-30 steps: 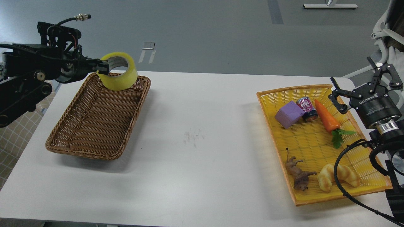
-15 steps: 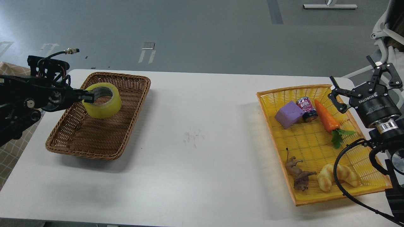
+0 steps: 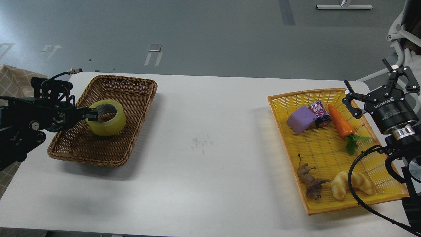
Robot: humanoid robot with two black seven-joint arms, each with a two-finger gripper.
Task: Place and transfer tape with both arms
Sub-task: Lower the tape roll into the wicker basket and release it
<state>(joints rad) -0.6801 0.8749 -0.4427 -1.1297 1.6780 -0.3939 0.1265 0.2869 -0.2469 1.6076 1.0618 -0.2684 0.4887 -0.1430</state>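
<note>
A: Tape (image 3: pixel 107 118) position?
B: Inside the brown wicker basket (image 3: pixel 131 98), mid-basket, at 9 o'clock of the table (image 3: pixel 204 144). Whether it touches the weave, cannot tell.
A: Left gripper (image 3: pixel 93 114)?
B: Clamped on the roll's wall at its 9 o'clock side, one finger inside the core.
A: Right gripper (image 3: pixel 378 86)?
B: Fingers spread apart, holding nothing, over the 3 o'clock rim of the yellow tray (image 3: pixel 329 151).
A: Tray contents?
B: Purple block (image 3: pixel 301 119), can (image 3: pixel 320 114), carrot (image 3: pixel 342 125), toy animal (image 3: pixel 310 184), croissant (image 3: pixel 350 184).
</note>
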